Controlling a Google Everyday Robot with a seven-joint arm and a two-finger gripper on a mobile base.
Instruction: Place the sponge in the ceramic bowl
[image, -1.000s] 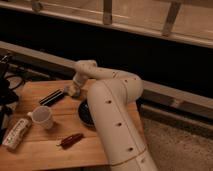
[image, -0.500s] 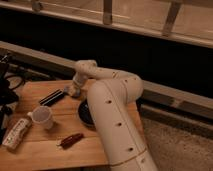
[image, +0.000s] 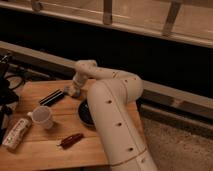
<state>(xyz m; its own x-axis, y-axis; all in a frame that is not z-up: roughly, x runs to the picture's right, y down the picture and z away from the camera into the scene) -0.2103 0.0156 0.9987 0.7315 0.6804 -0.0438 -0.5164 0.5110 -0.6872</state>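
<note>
My gripper (image: 72, 90) hangs low over the back middle of the wooden table (image: 30, 155), at the end of the white arm (image: 112, 107). A dark flat oblong thing (image: 51, 97), which may be the sponge, lies just left of the gripper. The dark ceramic bowl (image: 84, 114) sits right of centre, in front of the gripper, and the arm hides part of it.
A white cup (image: 43, 117) stands left of the bowl. Near the table's left front edge lies a white packet (image: 16, 133), and a reddish-brown item (image: 70, 140) lies near the front. Dark cables and equipment (image: 6, 82) crowd the left side.
</note>
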